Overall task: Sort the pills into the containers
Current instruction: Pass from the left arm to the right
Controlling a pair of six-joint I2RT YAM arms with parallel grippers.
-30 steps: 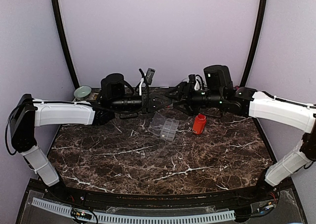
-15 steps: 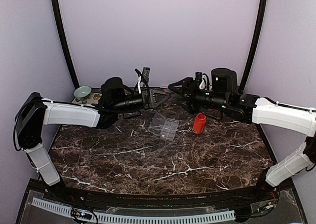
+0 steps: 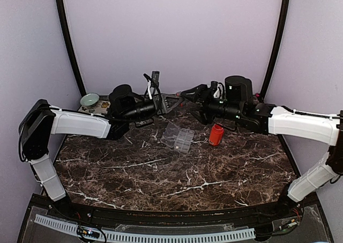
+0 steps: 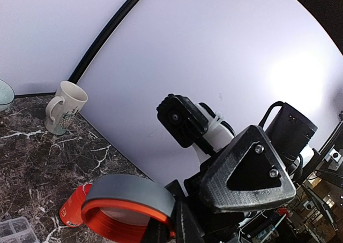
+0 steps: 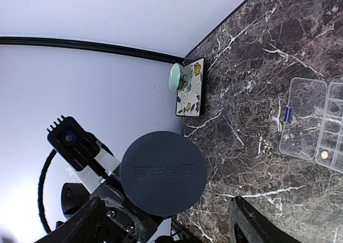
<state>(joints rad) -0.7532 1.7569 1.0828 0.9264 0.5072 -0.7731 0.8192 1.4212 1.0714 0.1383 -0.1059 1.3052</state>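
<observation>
The clear organiser box (image 3: 178, 137) lies open at the back middle of the table; in the right wrist view the organiser box (image 5: 316, 126) has one pale pill (image 5: 323, 154) in a compartment. An orange bottle (image 3: 216, 134) stands uncapped to its right. My left gripper (image 3: 159, 101) is raised behind the box and shut on the rim of the grey cap (image 4: 128, 203), whose inside is orange. My right gripper (image 3: 188, 96) faces it a short way off, open. The cap's flat top (image 5: 163, 173) sits ahead of my right gripper's (image 5: 166, 228) spread fingers, not touching them.
A pale green bowl (image 3: 89, 99) rests on a flowered tile (image 5: 190, 88) at the back left corner. A white mug (image 4: 64, 106) stands near the back wall on the right. The orange bottle (image 4: 74, 206) stands beyond the held cap. Purple walls close in the back and sides.
The two grippers met over the back of the table and are still close together. My right jaws widened and let go of the cap, which stays in my left gripper.
</observation>
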